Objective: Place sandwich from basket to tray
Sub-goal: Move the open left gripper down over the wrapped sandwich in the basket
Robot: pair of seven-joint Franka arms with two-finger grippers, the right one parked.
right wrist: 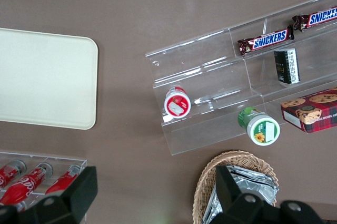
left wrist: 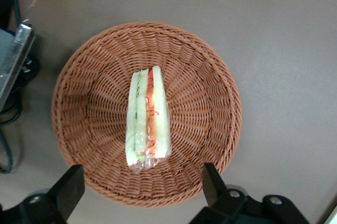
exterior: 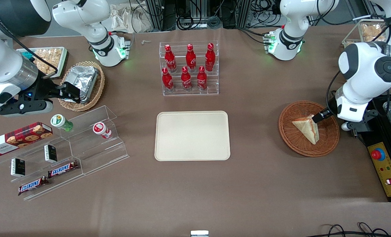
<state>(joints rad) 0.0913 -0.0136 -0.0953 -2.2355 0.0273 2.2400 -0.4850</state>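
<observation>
The sandwich (exterior: 307, 130) is a wrapped white-bread wedge lying in the round reddish-brown basket (exterior: 292, 144) toward the working arm's end of the table. In the left wrist view the sandwich (left wrist: 149, 118) shows its red and green filling edge in the middle of the basket (left wrist: 200, 81). My left gripper (exterior: 320, 117) hovers over the basket, above the end of the sandwich farther from the front camera. It is open and empty (left wrist: 141, 187), with its fingers (left wrist: 210, 184) spread wider than the sandwich. The cream tray (exterior: 192, 135) lies bare at the table's middle and also shows in the right wrist view (right wrist: 42, 76).
A clear rack of red bottles (exterior: 189, 69) stands farther from the front camera than the tray. A stepped acrylic rack with snacks (exterior: 67, 148) and a tan basket with a foil container (exterior: 83, 84) lie toward the parked arm's end. A yellow control box (exterior: 384, 168) sits beside the reddish basket.
</observation>
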